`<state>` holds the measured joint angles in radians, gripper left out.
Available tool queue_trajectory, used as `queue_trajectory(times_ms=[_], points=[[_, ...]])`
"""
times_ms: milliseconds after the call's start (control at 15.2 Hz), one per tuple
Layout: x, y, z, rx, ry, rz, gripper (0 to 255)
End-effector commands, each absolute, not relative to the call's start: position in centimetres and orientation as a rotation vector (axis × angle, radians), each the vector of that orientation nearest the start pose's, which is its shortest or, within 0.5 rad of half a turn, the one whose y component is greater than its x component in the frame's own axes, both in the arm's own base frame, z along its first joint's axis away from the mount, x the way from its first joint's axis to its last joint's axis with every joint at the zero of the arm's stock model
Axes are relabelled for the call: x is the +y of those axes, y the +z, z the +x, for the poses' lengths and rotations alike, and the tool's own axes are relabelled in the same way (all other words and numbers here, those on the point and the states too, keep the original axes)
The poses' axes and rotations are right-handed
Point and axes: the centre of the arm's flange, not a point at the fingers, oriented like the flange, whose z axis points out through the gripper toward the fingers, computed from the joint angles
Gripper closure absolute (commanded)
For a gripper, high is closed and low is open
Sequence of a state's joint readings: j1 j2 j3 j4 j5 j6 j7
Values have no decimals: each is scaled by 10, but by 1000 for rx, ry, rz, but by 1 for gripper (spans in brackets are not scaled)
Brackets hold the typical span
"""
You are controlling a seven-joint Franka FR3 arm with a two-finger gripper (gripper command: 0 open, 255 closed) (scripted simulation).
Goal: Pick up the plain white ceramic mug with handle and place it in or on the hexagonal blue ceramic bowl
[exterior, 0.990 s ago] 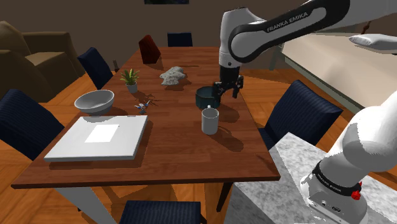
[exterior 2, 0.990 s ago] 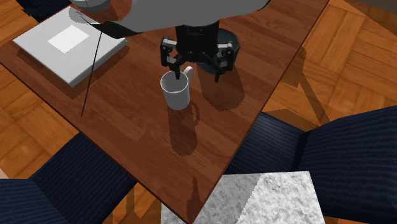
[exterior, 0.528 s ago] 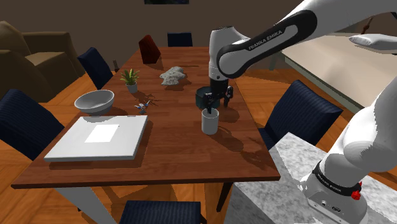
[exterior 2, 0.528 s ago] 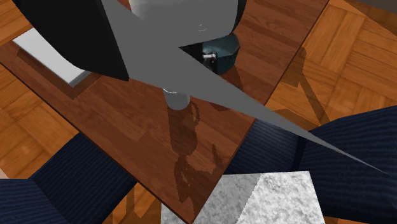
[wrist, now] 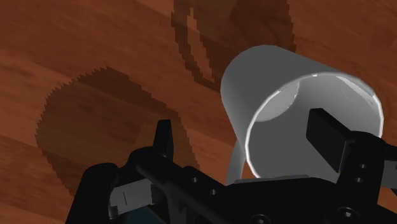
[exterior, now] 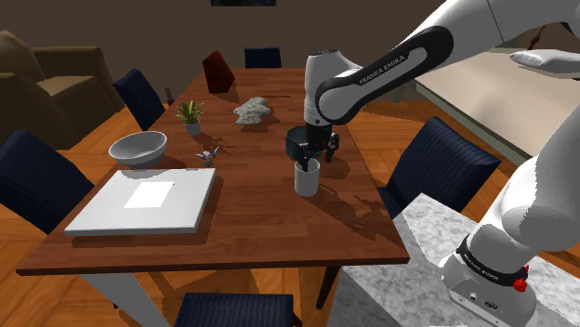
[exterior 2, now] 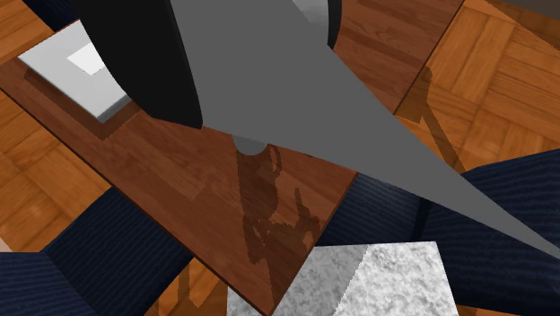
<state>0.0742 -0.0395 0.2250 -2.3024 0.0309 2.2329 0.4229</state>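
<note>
Across the room, at the shoulder view's left, a brown sofa (exterior: 46, 79) sits on the wood floor (exterior: 93, 139), and dark blue chairs (exterior: 37, 181) ring a long wooden table (exterior: 251, 218). Along the table from the left: a flat white board (exterior: 144, 202), a grey bowl (exterior: 138, 147) just behind it, a little potted plant (exterior: 190, 114), a grey rock (exterior: 251, 111), and a dark red block (exterior: 217, 71) up at the far end. Right of the middle stands the dark blue-green bowl (exterior: 297, 139), and just in front of it, upright on the wood, the white mug (exterior: 307, 176). The gripper (exterior: 317, 154) hangs right at the mug's rim. From the wrist view the fingers (wrist: 164, 137) are spread wide, released: one stands outside the mug, clear of its wall, and the other sits over the mouth. The near wall lies between them, unclasped. The marble-patterned stand (exterior: 390, 269) sits at the lower right.
</note>
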Motion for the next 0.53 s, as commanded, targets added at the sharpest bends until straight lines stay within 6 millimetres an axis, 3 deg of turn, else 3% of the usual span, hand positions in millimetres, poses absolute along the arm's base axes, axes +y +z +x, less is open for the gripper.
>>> queue_trajectory(times_ms=[0, 198, 264, 462], points=[[149, 360, 480, 225, 54, -3130, 0], [149, 360, 480, 225, 54, -3130, 0], [149, 360, 480, 225, 54, -3130, 255], [149, 360, 480, 225, 54, -3130, 255]])
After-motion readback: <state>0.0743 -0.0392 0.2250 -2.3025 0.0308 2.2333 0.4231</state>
